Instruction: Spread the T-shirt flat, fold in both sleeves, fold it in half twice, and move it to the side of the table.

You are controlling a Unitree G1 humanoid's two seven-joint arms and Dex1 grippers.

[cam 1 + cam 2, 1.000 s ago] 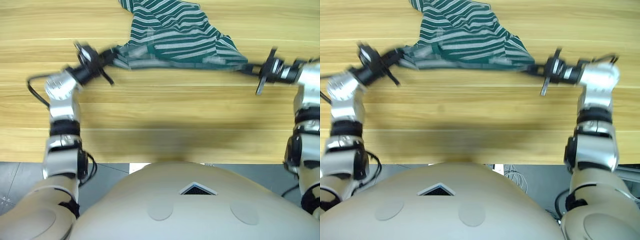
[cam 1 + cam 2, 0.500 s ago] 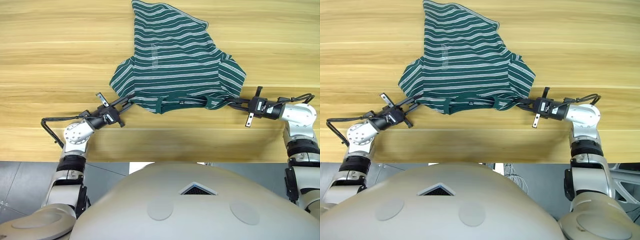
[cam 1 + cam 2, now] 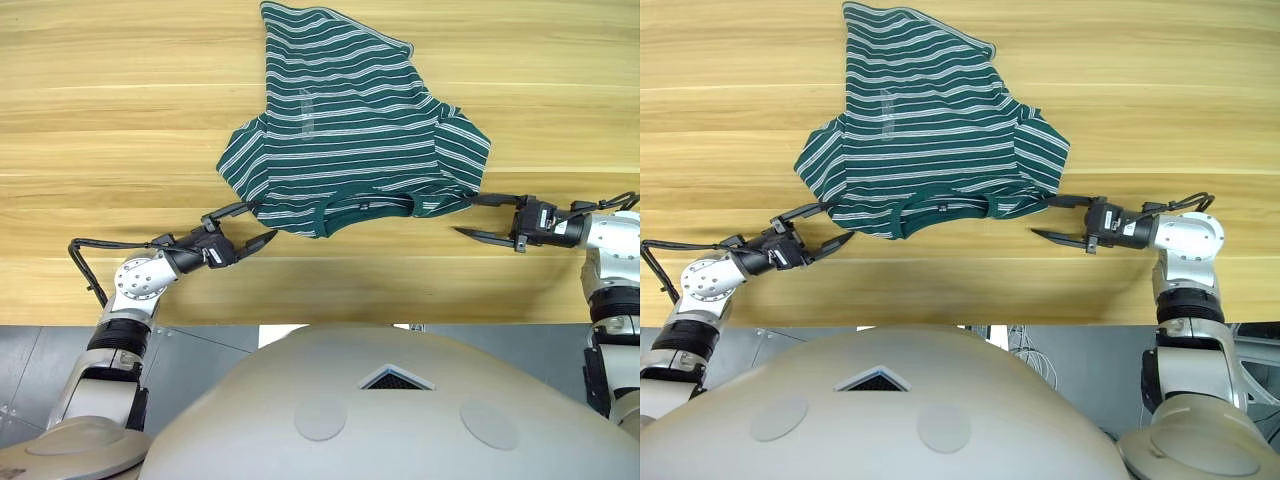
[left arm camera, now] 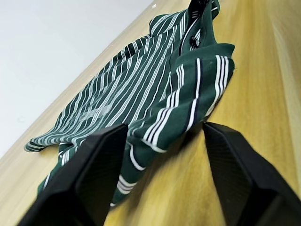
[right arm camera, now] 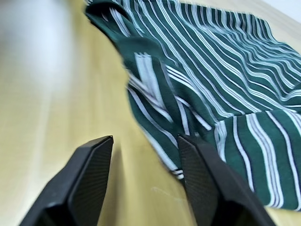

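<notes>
light wooden plank table [image 3: 120, 120]; green white-striped t-shirt [image 3: 350, 130] lying rumpled on it, collar toward near edge.

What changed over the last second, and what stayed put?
Both grippers pulled the bunched T-shirt toward the robot and laid it out on the table, then let go. The left gripper and right gripper are now open at its near corners. Since half a second ago the T-shirt has kept its place and shape.

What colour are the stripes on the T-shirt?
White stripes on the dark green T-shirt, clearest in the left eye view.
</notes>
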